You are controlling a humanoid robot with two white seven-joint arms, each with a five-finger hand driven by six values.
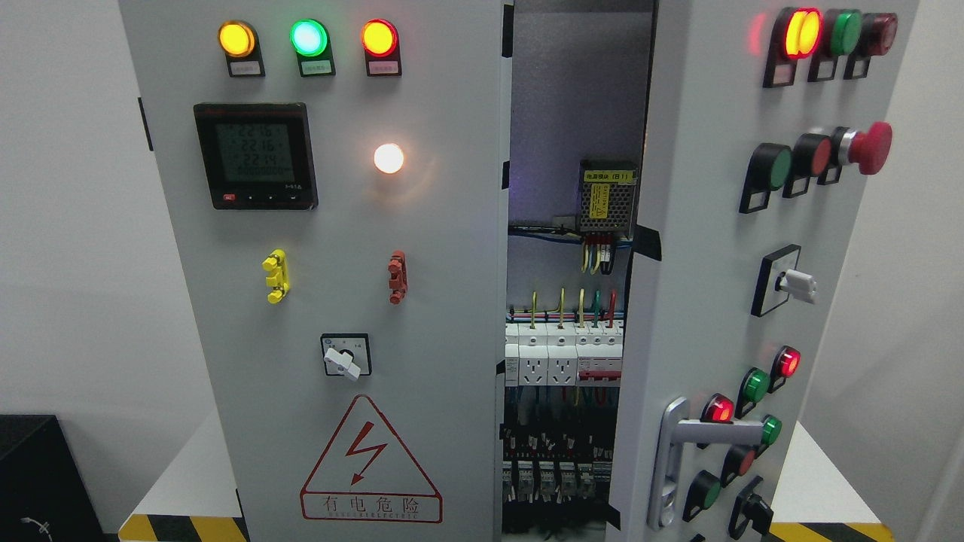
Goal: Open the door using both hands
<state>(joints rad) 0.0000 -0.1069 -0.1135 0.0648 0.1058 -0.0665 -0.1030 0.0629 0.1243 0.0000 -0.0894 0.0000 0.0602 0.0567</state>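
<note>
While both doors fill my head view, neither robot hand of mine is in sight, so I cannot tell whether either is released, clenched or grasping.

Cabinet: grey electrical cabinet [452,316], upright, straight ahead and close.
Right door: right door [700,248], swung partly open toward me, its face turned at an angle; dead centre-right of the view.
Door handle: silver lever handle [681,444] low on the right door, lever pointing right.
Right door fittings: lit red lamp [802,32] at top; red mushroom button [870,147] below it; white rotary switch [794,284] at mid height; red and green buttons clustered near the handle.
Left door: left door [339,301], shut, flat to me.
Left door fittings: yellow, green and red lamps across the top; digital meter [254,156]; lit white lamp [388,158]; selector switch [346,356]; red triangular warning sign [370,463] with lightning bolt.
Interior: visible through the gap; power supply unit [606,200] above, white breakers and sockets [561,357] beneath, coloured wires between.
Floor: white plinth with yellow-black hazard stripe [188,528] at the base.
Room: plain white walls; black box [38,474] at lower left.
</note>
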